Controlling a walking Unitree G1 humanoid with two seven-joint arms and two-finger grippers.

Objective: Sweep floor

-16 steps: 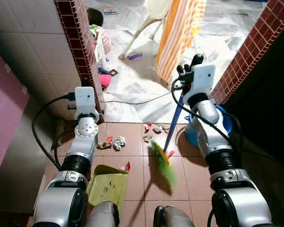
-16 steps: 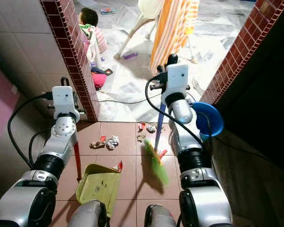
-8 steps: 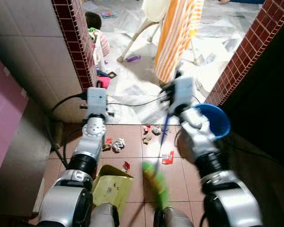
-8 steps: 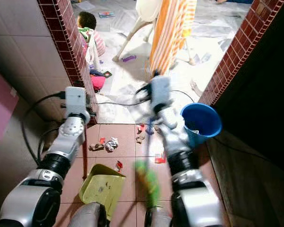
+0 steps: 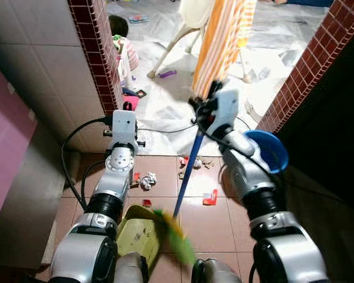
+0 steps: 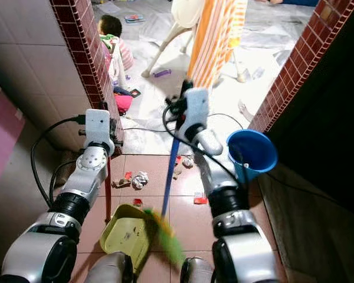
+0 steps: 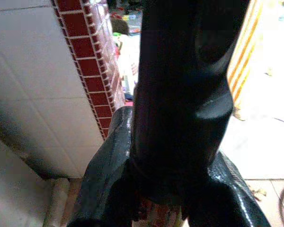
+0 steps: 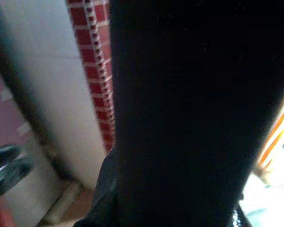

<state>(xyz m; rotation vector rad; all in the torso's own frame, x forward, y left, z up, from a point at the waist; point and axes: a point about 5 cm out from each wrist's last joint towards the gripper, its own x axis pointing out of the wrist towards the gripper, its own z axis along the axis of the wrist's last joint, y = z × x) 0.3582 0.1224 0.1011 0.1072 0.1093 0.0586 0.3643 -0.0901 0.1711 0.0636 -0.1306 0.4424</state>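
1. While the right gripper (image 6: 178, 105) was clamped on the blue broom handle (image 6: 170, 171), its green bristles (image 6: 163, 236) blurred over the yellow-green dustpan (image 6: 123, 233).
2. Left gripper (image 6: 107, 152) was closed around the dustpan's red handle (image 6: 108, 191).
3. Crumpled paper scraps (image 6: 140, 178) lay on the brown tiles (image 6: 194, 217), near a blue bucket (image 6: 252, 151).

Two silver jointed arms with black elbow rings; white wrist camera boxes (image 5: 123, 122); looping black cables (image 5: 71, 147); black fingers (image 7: 180, 94).
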